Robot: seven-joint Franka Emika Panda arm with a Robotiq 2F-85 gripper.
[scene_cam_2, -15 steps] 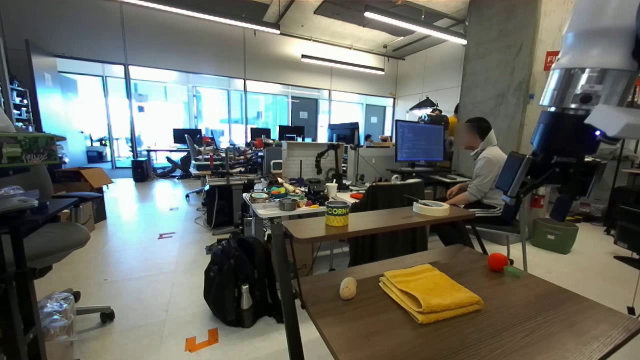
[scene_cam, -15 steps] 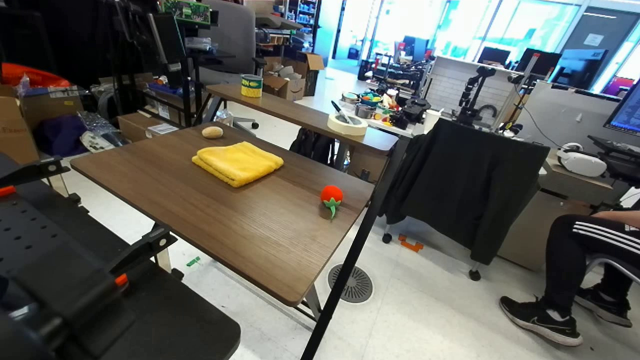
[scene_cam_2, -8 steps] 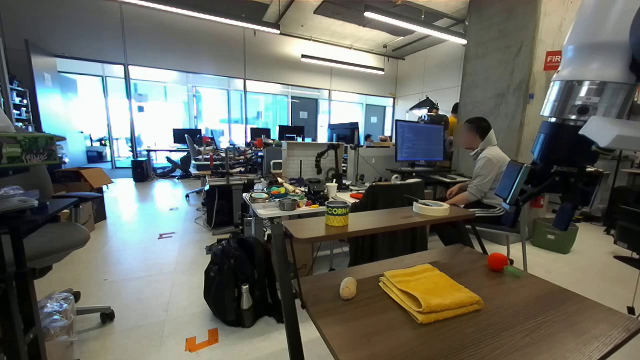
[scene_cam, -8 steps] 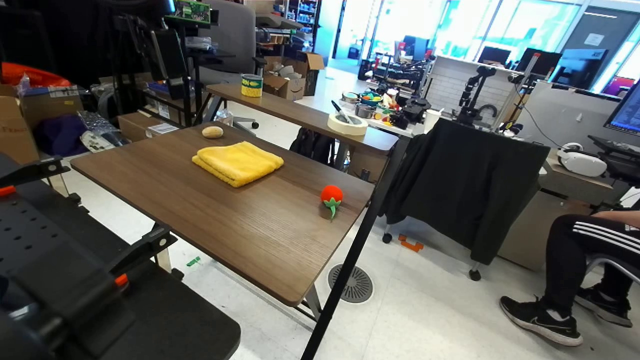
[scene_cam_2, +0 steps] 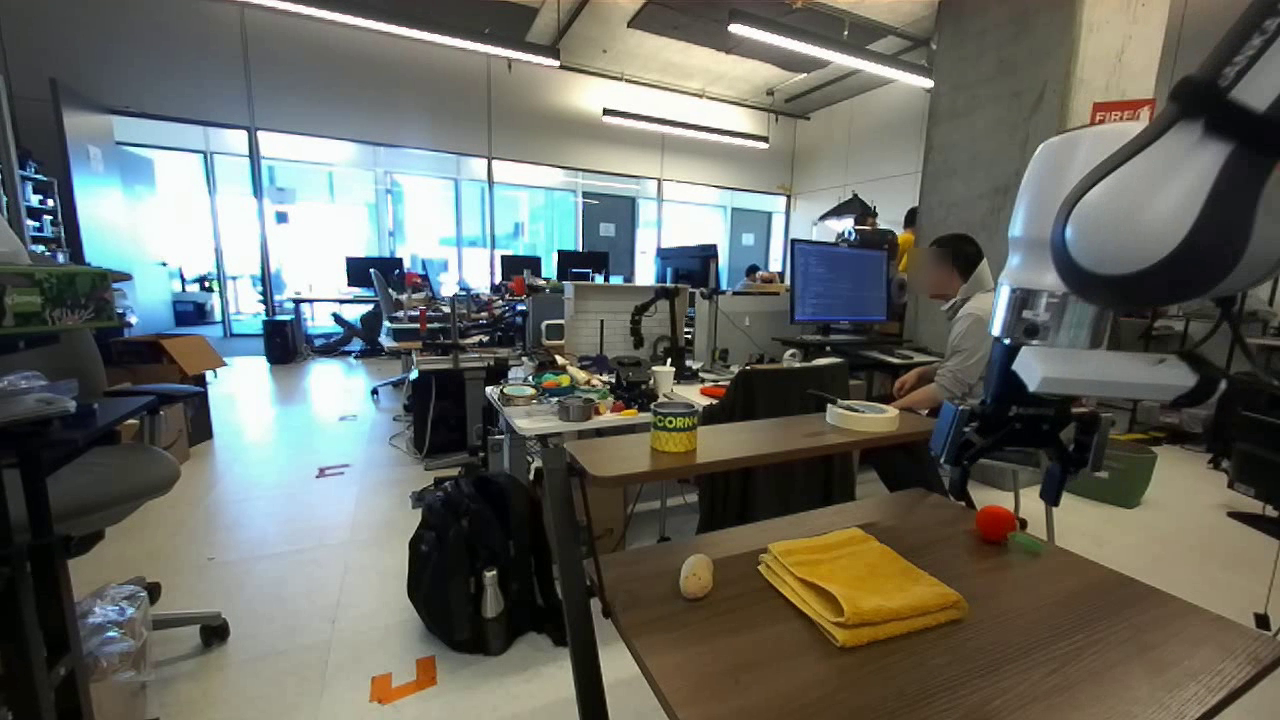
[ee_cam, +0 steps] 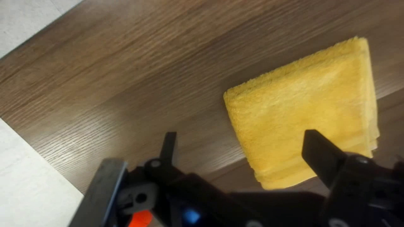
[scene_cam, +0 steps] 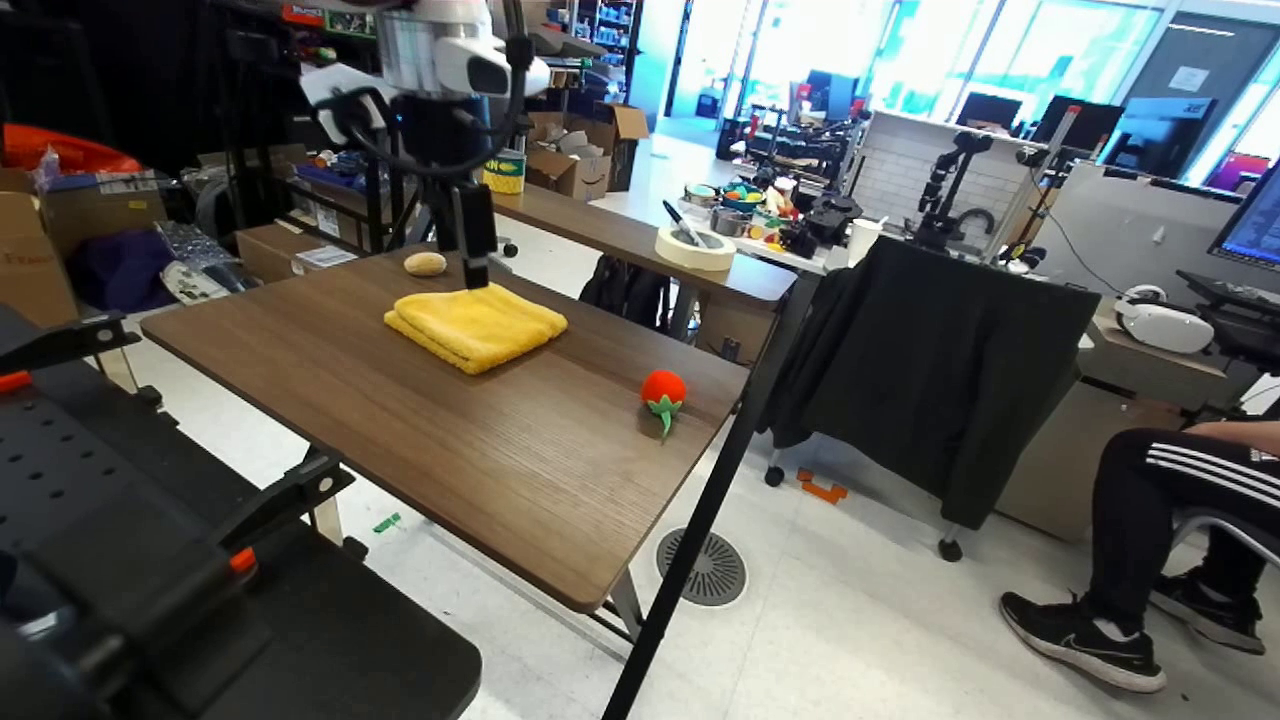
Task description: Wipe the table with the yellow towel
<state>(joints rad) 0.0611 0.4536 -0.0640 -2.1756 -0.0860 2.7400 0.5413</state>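
Observation:
The yellow towel (scene_cam: 475, 328) lies folded flat on the dark brown table (scene_cam: 430, 420). In the other views the towel (scene_cam_2: 860, 585) keeps its neat square shape, with nothing touching it. My gripper (scene_cam_2: 1007, 493) hangs above the tabletop, fingers pointing down and spread wide. Seen from the wrist, the open gripper (ee_cam: 240, 135) has one finger (ee_cam: 322, 154) over the towel (ee_cam: 293, 110) and the other finger (ee_cam: 169, 146) over bare wood beside it. There is height between the fingertips and the cloth, and nothing is held.
A red ball with green leaves (scene_cam: 664, 388) sits near one table end, and a tan oval object (scene_cam: 425, 264) near the other. Behind the tabletop, a raised narrow shelf (scene_cam: 600, 228) carries a corn can (scene_cam: 510, 178) and a tape roll (scene_cam: 694, 250). A black post (scene_cam: 690, 550) rises beside the table.
My arm has swung in over the table and come lower, with the gripper turned to point down. The towel and the other objects have stayed where they were.

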